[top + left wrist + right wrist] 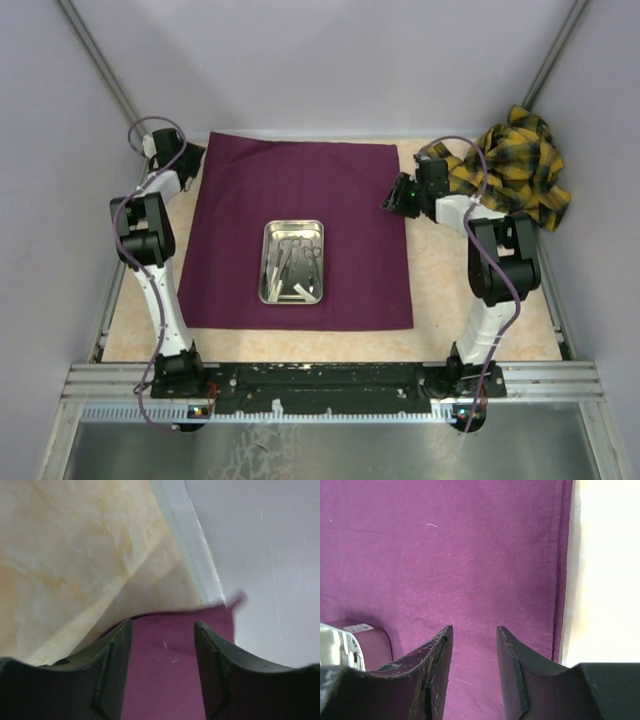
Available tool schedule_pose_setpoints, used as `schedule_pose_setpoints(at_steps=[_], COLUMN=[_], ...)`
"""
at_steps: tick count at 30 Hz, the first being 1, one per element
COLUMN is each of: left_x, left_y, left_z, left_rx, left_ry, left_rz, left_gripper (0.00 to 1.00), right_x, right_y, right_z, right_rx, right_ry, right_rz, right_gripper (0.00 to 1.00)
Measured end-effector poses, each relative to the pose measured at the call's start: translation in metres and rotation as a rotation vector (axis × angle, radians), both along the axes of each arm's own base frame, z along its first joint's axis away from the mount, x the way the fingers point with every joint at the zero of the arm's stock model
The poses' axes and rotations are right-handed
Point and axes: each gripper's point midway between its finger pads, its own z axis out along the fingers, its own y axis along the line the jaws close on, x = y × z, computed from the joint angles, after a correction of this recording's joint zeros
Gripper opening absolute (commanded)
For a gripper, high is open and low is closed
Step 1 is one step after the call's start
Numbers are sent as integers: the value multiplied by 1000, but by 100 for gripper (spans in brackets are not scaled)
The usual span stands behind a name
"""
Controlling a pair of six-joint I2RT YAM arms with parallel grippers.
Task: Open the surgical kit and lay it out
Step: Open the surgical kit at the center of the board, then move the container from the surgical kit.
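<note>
Dark purple cloth wrap (pixel 300 180) lies spread under the left gripper (pixel 162 630) and right gripper (pixel 474 632), both with fingers apart. Shiny rectangular steel tray (pixel 292 262) sits between them.

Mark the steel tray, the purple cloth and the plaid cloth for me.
steel tray (pixel 266 256): top external view, on its left rim.
purple cloth (pixel 300 180): top external view, on the bare stretch beyond the tray.
plaid cloth (pixel 520 165): top external view, on the middle of the crumpled heap.

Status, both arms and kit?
Left gripper open at purple wrap far-left corner; right gripper open over its right edge. Wrap flat, instruments in steel tray. Plaid cloth aside.
</note>
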Motion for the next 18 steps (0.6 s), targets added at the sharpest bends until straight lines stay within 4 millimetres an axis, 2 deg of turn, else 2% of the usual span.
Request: schedule_pose_setpoints(at_steps=[2, 7, 12, 15, 18], left_x=[-2, -6, -16, -32, -62], left_y=[3, 11, 7, -7, -31], left_z=[8, 43, 80, 95, 103], left_rx=[30, 119, 199, 243, 287], left_ry=[-6, -31, -56, -49, -25], left_rz=[6, 18, -2, -32, -82], left_gripper=[66, 66, 64, 64, 64], right_x=[0, 2, 4, 27, 60], right_y=[1, 13, 23, 25, 27], right_z=[1, 7, 13, 25, 36], right_rx=[-14, -72, -118, -140, -155], right_ry=[1, -16, -21, -48, -100], right_rz=[0, 17, 23, 5, -14], right_gripper=[41, 41, 42, 42, 42])
